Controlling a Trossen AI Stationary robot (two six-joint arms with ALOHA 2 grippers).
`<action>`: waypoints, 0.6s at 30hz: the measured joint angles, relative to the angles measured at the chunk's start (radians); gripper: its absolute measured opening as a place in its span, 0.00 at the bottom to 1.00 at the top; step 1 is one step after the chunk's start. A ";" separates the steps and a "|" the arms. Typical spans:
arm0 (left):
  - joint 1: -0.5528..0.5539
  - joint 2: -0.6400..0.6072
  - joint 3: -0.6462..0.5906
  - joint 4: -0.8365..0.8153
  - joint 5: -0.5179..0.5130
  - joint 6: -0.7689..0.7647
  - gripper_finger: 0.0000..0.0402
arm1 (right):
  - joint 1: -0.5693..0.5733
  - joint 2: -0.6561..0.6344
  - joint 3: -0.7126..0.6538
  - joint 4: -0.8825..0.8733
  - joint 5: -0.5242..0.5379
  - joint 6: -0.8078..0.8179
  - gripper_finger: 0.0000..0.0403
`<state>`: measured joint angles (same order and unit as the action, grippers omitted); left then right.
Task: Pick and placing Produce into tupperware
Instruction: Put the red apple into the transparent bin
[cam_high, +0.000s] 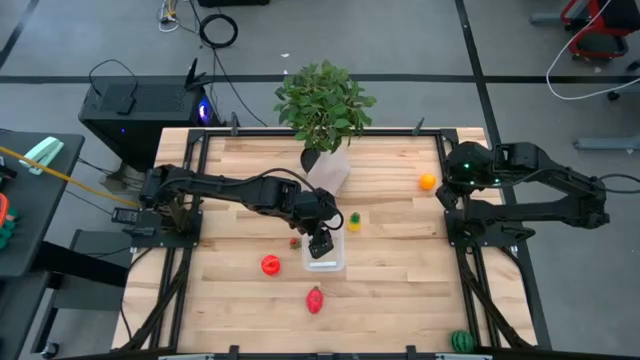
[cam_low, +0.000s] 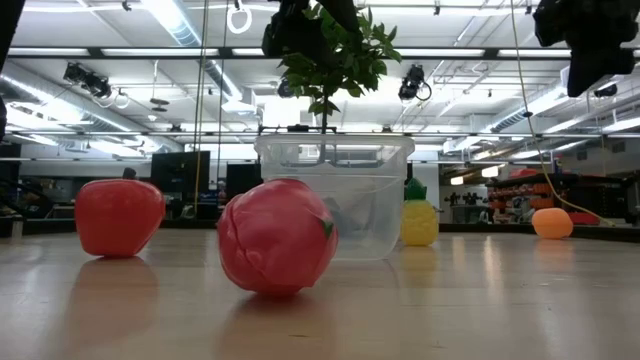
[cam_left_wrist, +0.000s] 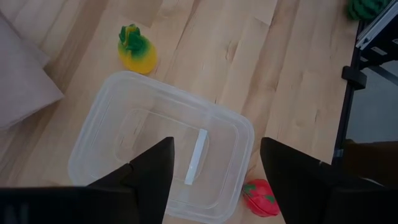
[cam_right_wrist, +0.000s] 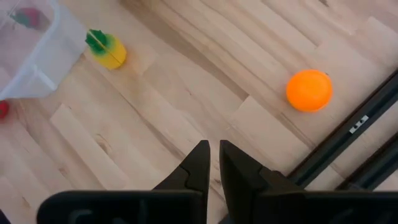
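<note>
The left gripper (cam_left_wrist: 214, 180) has its two dark fingers (cam_left_wrist: 152, 171) spread wide and holding nothing, hanging directly above the small clear rectangular plastic tub with rounded corners (cam_left_wrist: 130, 118). The tub (cam_high: 325, 262) stands near the middle of the pale wooden-plank table (cam_high: 240, 310), and nothing but a small white strip can be seen on its floor.

The toy produce lies on the table around the tub. A tiny yellow pineapple with a green top (cam_high: 354, 221) stands just beside the tub's far corner. A small red strawberry-like piece (cam_high: 295, 241) sits close to the tub on the left arm's side. A round red tomato-like fruit (cam_high: 270, 265) lies a little farther out, and a pinkish-red fruit (cam_high: 315, 299) lies near the tub toward the table's front. A striped green piece (cam_high: 461, 341) rests at the front right edge.

The right gripper (cam_right_wrist: 213, 163), fingers nearly together and empty, hovers over bare table near the round orange fruit (cam_right_wrist: 308, 91) by the right edge.

A leafy green potted plant in a pale wrapped pot (cam_high: 322, 105) stands behind the tub.
</note>
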<state>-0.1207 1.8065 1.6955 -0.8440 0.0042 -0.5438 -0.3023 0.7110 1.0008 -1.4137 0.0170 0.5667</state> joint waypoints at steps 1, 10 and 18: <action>0.000 0.000 0.000 0.000 0.000 0.000 0.62 | 0.000 0.000 0.000 0.000 0.000 0.000 0.11; -0.001 0.000 0.000 0.000 0.000 0.000 0.61 | 0.000 0.000 0.000 0.000 0.000 0.017 0.11; -0.001 0.000 0.000 0.000 0.000 0.000 0.61 | 0.000 0.000 0.000 -0.001 0.000 0.017 0.11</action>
<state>-0.1219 1.8061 1.6955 -0.8440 0.0044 -0.5442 -0.3023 0.7113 1.0008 -1.4143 0.0170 0.5838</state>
